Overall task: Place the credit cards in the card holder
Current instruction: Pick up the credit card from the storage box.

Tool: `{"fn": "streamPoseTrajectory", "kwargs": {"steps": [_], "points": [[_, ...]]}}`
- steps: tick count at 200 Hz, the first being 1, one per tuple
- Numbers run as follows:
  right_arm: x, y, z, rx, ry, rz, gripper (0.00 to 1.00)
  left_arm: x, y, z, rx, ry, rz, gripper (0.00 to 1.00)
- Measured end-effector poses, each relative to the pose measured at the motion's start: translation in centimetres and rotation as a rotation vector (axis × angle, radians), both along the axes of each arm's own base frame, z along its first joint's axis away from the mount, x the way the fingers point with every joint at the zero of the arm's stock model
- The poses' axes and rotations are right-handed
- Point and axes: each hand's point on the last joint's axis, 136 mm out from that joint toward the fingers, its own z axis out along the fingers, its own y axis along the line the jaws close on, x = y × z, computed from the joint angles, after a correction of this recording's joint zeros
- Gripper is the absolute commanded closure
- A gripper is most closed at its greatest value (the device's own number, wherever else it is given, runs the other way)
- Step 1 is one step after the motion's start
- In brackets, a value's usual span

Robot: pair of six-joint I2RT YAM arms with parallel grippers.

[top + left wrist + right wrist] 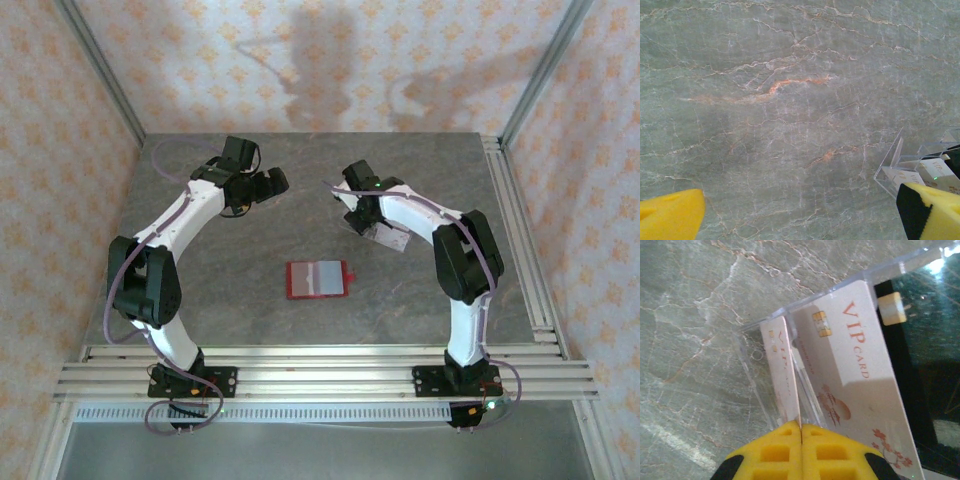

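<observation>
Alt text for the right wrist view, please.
Yellow foam-padded right gripper pinches the edge of a thin pale pinkish card standing in a clear plastic stand. A second pinkish card printed VIP CARD sits beside it, over grey marbled table.

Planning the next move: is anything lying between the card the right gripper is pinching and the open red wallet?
Nothing visible. The right gripper pinches a pale pinkish card in the clear plastic stand; only bare grey marbled tabletop lies between it and the open red folding wallet.
</observation>
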Motion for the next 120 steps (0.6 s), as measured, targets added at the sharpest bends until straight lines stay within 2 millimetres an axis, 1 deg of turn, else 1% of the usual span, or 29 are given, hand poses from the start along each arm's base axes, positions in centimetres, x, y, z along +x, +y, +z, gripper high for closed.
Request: {"fn": "streamPoseTrajectory", "kwargs": {"steps": [7, 44, 89, 120], "points": [[-0.1, 0.1, 0.0, 0.001, 0.006, 0.004, 1.0, 0.0, 0.0, 0.0, 0.0, 0.0, 0.0, 0.0], [-0.4, 0.3, 0.3, 0.004, 0.038, 0.01, 1.0, 0.0, -0.1, 0.0, -0.005, 0.001, -0.004, 0.0], [-0.5, 0.9, 2.1, 0.027, 0.059, 0.021, 1.0, -0.1, -0.3, 0.0, -0.015, 0.003, -0.011, 0.0], [-0.8, 1.3, 3.0, 0.043, 0.068, 0.028, 1.0, -0.1, -0.4, 0.0, -0.017, 0.004, -0.013, 0.0]]}}
